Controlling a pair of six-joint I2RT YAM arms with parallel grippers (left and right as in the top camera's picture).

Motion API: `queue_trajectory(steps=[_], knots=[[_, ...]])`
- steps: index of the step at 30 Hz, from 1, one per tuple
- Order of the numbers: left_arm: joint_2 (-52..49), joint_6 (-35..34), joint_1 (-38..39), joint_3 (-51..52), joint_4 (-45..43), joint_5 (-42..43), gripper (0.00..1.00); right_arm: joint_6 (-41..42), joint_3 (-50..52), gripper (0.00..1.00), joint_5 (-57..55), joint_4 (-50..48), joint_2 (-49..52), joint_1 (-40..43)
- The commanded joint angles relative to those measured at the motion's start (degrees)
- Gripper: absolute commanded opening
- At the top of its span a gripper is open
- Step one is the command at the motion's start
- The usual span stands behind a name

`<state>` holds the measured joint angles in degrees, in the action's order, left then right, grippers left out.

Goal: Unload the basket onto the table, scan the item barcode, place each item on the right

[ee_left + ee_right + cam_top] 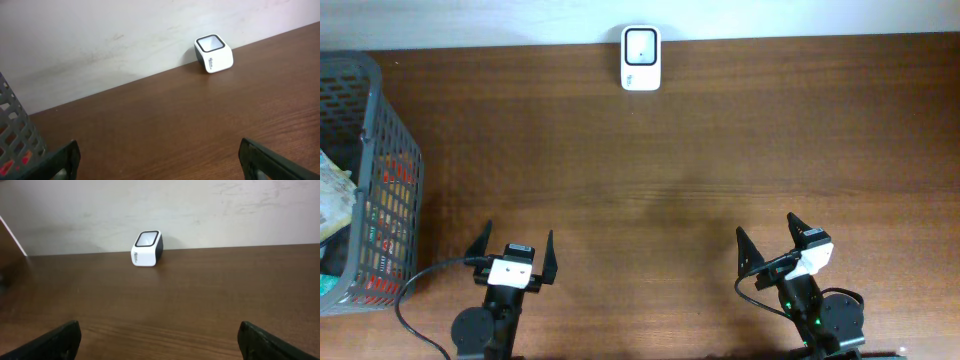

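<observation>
Basket of grey plastic mesh (390, 150) stands off to the left of my left gripper (518, 240), near it but not touching. I see it again as a strip of lattice at the left edge of the left wrist view. Inside it lie colourful packaged goods (334, 195). I make out pale and teal wrappers, and red-and-orange print through the mesh, but I cannot tell which one carries the barcode.

The left gripper hangs well above the dark brown wooden table (670, 160), its two black fingers (62, 160) spread wide with nothing between them. Ahead of it and off to its right, well apart, sits the small white boxy barcode scanner with a black-rimmed window (641, 58). It is at the table's far edge, against the pale wall (100, 40).

My right gripper (765, 225) is likewise gaping, its fingers (57, 340) far apart and nothing in them. From this gripper the scanner lies ahead and to the left, well apart, with its window tilted upward. Both grippers sit by the table's near edge, well apart from each other.
</observation>
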<state>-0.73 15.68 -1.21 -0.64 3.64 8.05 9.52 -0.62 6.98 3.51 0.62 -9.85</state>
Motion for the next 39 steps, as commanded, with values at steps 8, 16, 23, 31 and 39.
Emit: queue_trajectory(steps=[8,16,23,31,39], knots=[[0.1,0.7,-0.3,0.1,-2.8,-1.9,0.99,0.4,0.3,0.99,-0.1,0.2,-0.4,-0.3],[-0.1,0.7,-0.3,-0.7,-14.1,2.7,0.99,0.4,0.3,0.99,-0.1,0.2,-0.4,-0.3],[-10.2,0.7,-0.3,-9.8,-14.1,5.3,0.99,0.4,0.3,0.99,-0.1,0.2,-0.4,-0.3],[-33.5,0.7,-0.3,-27.9,-13.5,17.2,0.99,0.4,0.3,0.99,-0.1,0.2,-0.4,-0.3],[-64.1,0.7,-0.3,-69.5,20.9,20.7,0.99,0.4,0.3,0.99,-0.1,0.2,-0.4,-0.3]])
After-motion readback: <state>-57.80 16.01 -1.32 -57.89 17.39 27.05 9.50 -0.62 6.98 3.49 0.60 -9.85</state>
